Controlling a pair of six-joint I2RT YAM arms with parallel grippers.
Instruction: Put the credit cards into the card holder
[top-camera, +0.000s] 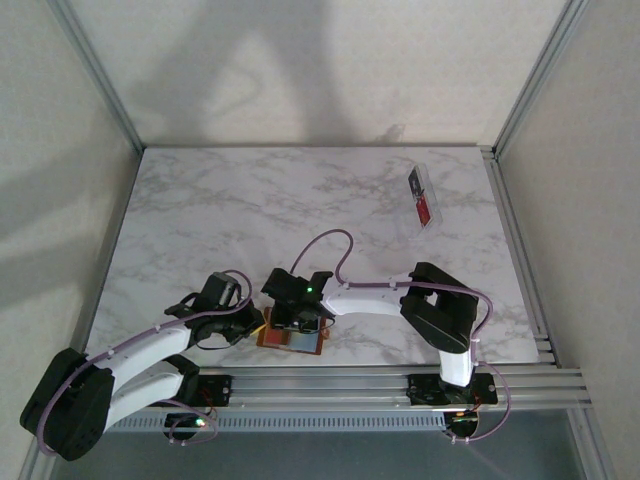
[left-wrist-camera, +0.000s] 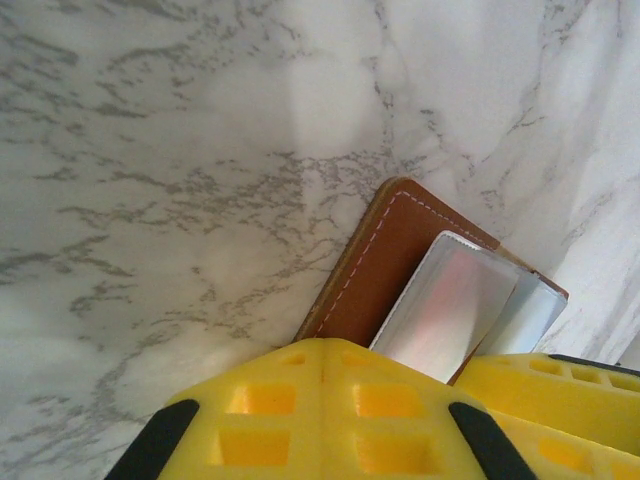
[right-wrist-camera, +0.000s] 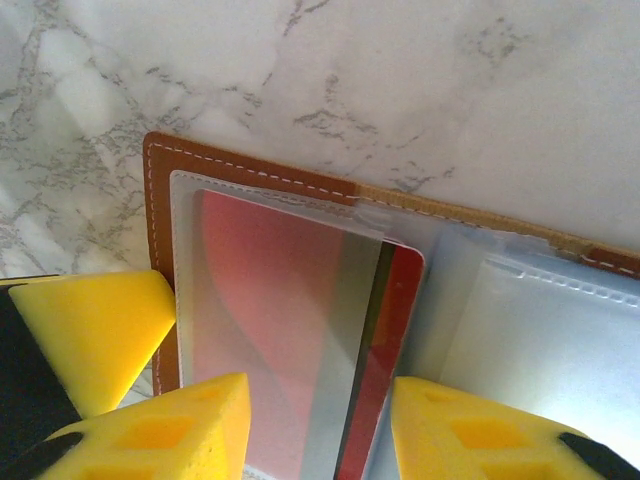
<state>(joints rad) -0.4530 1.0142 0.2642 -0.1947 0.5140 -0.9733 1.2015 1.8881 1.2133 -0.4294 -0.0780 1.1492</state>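
The tan-brown card holder (top-camera: 290, 340) lies open near the table's front edge, with both grippers over it. In the right wrist view a red credit card (right-wrist-camera: 397, 330) sits mostly inside a clear inner pocket (right-wrist-camera: 270, 300) of the card holder (right-wrist-camera: 160, 230), its right edge sticking out. My right gripper (right-wrist-camera: 320, 440) is open, its yellow fingers (right-wrist-camera: 150, 430) on either side of the card. My left gripper (left-wrist-camera: 322, 400) is shut with nothing between its fingers, resting at the card holder's (left-wrist-camera: 375, 270) left edge. Another red card (top-camera: 424, 211) lies in the clear tray.
The clear plastic tray (top-camera: 424, 198) stands at the back right with cards in it. The aluminium rail (top-camera: 400, 380) runs along the front edge just below the card holder. Open marble (top-camera: 250, 210) stretches behind the grippers.
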